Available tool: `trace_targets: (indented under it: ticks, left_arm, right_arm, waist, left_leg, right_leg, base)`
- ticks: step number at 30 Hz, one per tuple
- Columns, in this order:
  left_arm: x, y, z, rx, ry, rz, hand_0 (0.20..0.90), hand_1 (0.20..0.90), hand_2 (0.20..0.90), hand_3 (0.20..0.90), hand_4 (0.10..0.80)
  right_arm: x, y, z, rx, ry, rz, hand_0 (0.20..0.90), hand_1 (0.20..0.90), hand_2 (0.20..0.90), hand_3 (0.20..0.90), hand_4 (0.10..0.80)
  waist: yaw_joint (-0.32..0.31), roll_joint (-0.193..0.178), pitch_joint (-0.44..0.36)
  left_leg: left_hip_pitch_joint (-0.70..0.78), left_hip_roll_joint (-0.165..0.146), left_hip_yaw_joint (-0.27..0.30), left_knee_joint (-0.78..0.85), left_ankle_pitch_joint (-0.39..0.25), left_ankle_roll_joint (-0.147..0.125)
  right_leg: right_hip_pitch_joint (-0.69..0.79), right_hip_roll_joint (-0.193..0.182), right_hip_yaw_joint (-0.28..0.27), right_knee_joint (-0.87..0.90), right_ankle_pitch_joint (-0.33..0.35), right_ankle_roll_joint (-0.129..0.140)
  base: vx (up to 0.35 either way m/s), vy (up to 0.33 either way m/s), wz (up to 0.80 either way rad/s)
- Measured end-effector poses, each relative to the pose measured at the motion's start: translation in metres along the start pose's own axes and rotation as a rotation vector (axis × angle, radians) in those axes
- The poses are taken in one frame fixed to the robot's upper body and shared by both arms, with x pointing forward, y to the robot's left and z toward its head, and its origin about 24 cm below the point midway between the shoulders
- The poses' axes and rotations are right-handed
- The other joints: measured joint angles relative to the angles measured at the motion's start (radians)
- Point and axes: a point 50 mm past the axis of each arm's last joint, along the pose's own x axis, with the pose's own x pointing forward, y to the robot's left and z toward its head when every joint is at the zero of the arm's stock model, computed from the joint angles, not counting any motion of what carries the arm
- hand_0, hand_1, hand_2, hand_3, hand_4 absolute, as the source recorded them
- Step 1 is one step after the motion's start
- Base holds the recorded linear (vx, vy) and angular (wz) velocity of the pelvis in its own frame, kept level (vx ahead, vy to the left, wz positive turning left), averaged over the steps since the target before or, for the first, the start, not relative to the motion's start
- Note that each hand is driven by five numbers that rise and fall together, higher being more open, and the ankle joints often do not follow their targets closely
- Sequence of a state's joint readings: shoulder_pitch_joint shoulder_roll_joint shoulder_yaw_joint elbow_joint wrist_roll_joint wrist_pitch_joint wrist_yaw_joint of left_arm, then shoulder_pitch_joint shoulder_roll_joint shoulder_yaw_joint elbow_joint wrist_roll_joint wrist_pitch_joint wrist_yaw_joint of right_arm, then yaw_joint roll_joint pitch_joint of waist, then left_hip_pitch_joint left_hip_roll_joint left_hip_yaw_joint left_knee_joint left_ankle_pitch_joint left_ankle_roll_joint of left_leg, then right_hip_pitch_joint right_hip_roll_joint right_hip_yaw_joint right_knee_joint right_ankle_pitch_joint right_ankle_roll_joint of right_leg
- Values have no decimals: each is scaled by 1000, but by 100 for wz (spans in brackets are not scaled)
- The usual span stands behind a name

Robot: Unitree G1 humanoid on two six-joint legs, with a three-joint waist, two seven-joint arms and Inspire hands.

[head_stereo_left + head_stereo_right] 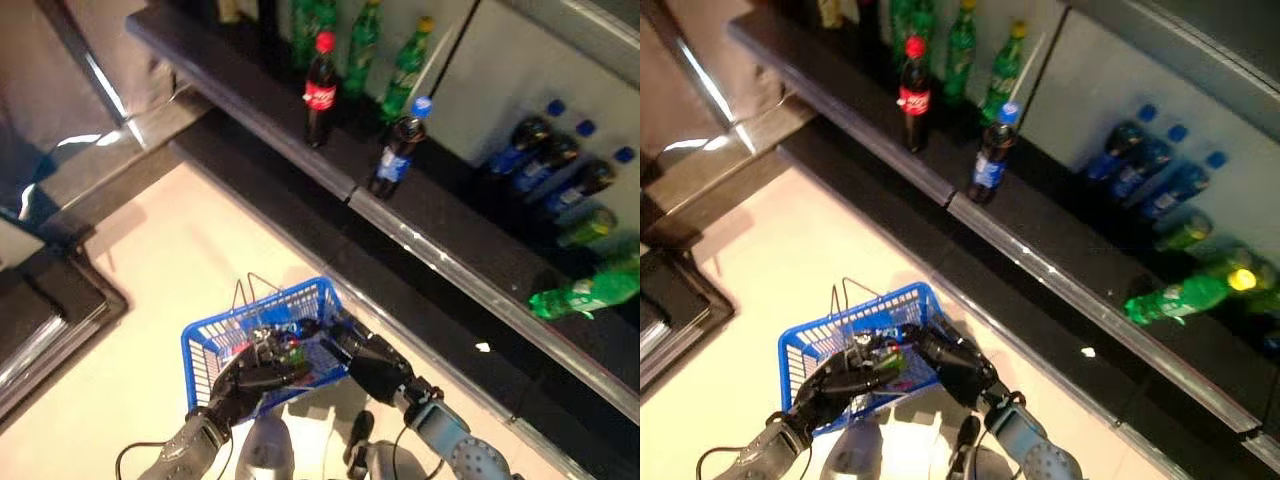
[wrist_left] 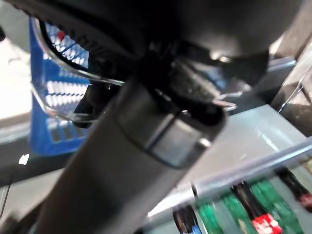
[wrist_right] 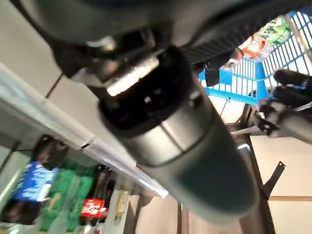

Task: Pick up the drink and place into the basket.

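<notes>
Both arms reach forward and meet low in front; left robot hand (image 1: 250,378) fingers curled, right robot hand (image 1: 372,362) beside it.

No print could be read; the red label on the cola bottle (image 1: 320,90) bore white script, and the blue-labelled bottle (image 1: 398,150) beside it was illegible.

Both hands' fingers are hidden at the basket (image 1: 215,345), whose blurred contents cannot be identified.
</notes>
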State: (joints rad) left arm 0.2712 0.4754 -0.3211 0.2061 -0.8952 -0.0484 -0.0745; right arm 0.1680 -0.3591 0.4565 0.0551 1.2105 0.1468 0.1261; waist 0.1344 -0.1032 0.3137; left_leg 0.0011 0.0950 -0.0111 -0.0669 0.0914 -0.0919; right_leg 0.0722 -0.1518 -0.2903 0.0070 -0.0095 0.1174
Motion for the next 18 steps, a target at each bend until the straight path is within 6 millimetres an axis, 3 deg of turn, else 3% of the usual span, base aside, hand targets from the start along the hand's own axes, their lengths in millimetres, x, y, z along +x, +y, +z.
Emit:
trace_targets:
  ticks: [7, 11, 18]
  left_arm:
    - [-8, 31, -42, -79, 83, 267, 300, 300, 300, 200, 100]
    - [-22, 55, -70, -123, 177, 438, 300, 300, 300, 200, 100]
    - [-45, 80, -109, -239, 305, 707, 300, 300, 300, 200, 100]
  right_arm:
    - [-16, -21, -8, -67, -16, -56, 900, 900, 900, 900, 800]
    - [-32, -52, -13, -88, -20, -207, 900, 900, 900, 900, 800]
    - [-63, -114, -53, -145, 131, -564, 900, 900, 900, 900, 800]
  waist:
    - [-60, 6, -87]
    - [-95, 14, -153]
    - [-135, 3, -219]
  left_leg:
    - [56, 9, 83, -17, -16, -2]
    - [87, 16, 134, -18, -34, 0]
    - [137, 26, 224, -19, -59, 3]
  right_leg:
    - [31, 9, 52, -45, 19, -2]
    - [34, 8, 82, -46, 20, 0]
    - [29, -6, 75, -46, 34, 0]
  base:
    - [25, 13, -26]
    - [35, 35, -36]
    - [13, 0, -39]
